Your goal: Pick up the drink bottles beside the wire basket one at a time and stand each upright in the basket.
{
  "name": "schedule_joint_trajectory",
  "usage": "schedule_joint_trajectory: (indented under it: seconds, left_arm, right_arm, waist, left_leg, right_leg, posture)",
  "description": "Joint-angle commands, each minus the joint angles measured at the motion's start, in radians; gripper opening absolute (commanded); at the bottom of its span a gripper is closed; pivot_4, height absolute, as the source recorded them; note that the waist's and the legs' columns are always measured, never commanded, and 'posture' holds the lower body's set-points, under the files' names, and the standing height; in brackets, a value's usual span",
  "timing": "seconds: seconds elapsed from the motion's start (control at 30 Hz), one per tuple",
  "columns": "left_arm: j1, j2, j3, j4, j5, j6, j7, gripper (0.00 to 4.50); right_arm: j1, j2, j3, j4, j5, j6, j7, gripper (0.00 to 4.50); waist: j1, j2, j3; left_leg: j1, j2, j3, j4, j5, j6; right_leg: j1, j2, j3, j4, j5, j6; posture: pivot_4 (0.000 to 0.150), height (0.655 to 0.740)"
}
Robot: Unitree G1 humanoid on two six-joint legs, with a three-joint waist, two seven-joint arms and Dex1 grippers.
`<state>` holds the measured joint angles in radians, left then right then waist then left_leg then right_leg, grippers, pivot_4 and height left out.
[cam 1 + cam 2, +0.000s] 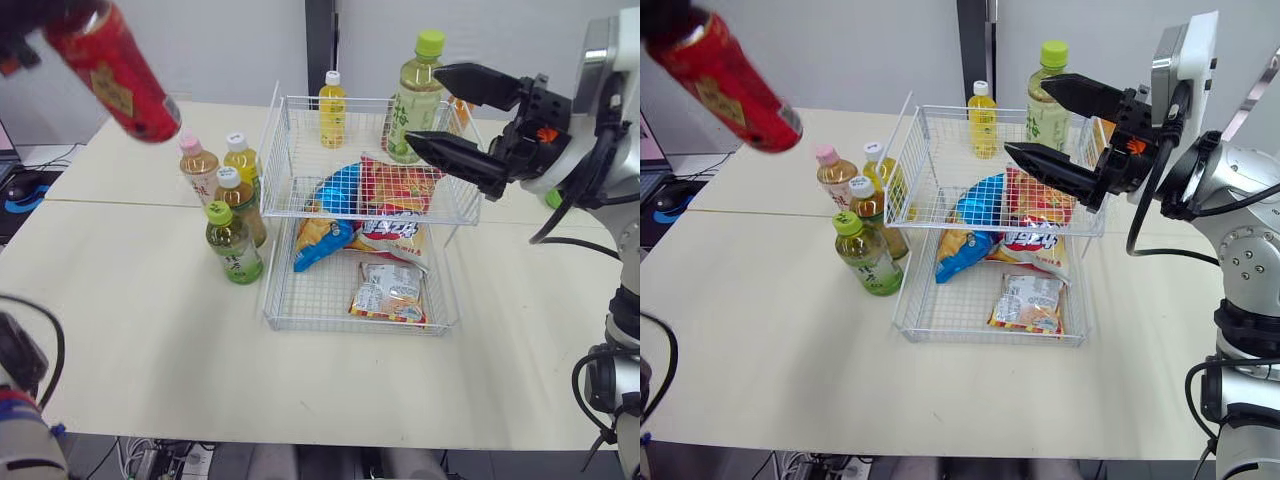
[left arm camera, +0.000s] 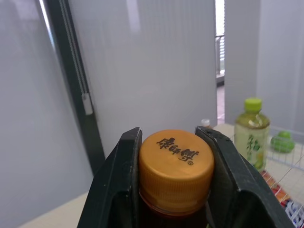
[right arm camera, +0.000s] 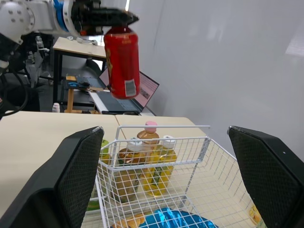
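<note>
My left gripper is shut on the orange cap of a red drink bottle. The bottle hangs tilted high above the table's far left, clear of the white two-tier wire basket. Several tea bottles stand upright in a cluster against the basket's left side, among them a green-capped one and a pink-capped one. A small yellow bottle and a tall green-capped bottle stand at the back of the upper tier. My right gripper hovers open over the basket's right rear corner, holding nothing.
Snack bags lie in the basket: blue and red ones and a packet on the lower tier. The cream table has free room in front of and left of the basket. Cables hang below its front edge.
</note>
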<state>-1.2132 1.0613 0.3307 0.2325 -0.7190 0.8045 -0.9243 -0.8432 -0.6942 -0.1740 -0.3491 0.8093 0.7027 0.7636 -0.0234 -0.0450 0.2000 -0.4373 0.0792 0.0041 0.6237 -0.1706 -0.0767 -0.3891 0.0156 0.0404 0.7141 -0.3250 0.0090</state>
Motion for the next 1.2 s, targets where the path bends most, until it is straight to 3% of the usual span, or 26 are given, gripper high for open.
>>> schedule_joint_trajectory:
  seconds: [0.03,0.33,0.5,0.77,1.2]
  left_arm:
    - [-0.16,-0.071,-0.074,0.058,0.033,-0.064,-0.023,1.37]
    - [-0.249,-0.413,-0.202,0.172,0.163,-0.188,0.06,1.37]
    - [-0.244,-0.526,-0.253,0.25,0.248,-0.269,0.084,1.37]
    - [-0.264,-0.63,-0.274,0.394,0.328,-0.379,0.061,1.37]
    - [-0.34,-0.734,-0.262,0.635,0.395,-0.533,0.026,1.37]
  right_arm:
    - [-0.016,0.002,-0.02,-0.028,-0.009,-0.027,-0.026,4.5]
    - [0.009,-0.006,-0.024,-0.06,-0.028,-0.021,-0.068,4.5]
    - [0.037,-0.013,-0.03,-0.089,-0.031,-0.016,-0.083,4.5]
    - [0.073,-0.018,-0.045,-0.13,-0.021,-0.006,-0.113,4.5]
    - [0.089,-0.021,-0.053,-0.141,-0.028,-0.011,-0.135,4.5]
  waist:
    - [0.0,0.0,0.0]
    - [-0.009,0.001,0.0]
    - [-0.011,0.003,0.002]
    - [-0.007,0.004,0.002]
    - [-0.007,0.004,0.002]
  left_leg:
    - [0.0,0.0,0.0,0.0,0.0,0.0]
    - [-0.001,0.0,0.001,0.0,0.0,0.0]
    - [-0.003,0.0,0.003,0.0,0.0,0.0]
    - [-0.016,-0.001,0.002,0.003,0.0,0.0]
    - [-0.016,-0.001,0.002,0.003,0.0,0.0]
  right_leg:
    - [0.0,0.0,0.0,0.0,0.0,0.0]
    - [-0.001,0.0,0.002,0.001,0.001,-0.002]
    - [-0.005,0.0,0.003,0.0,0.001,-0.002]
    - [-0.016,0.0,0.003,0.003,0.001,-0.002]
    - [-0.016,0.0,0.003,0.003,0.001,-0.001]
  posture:
    - [0.15,0.74]
    - [0.15,0.74]
    - [0.15,0.74]
    - [0.15,0.74]
    - [0.15,0.74]
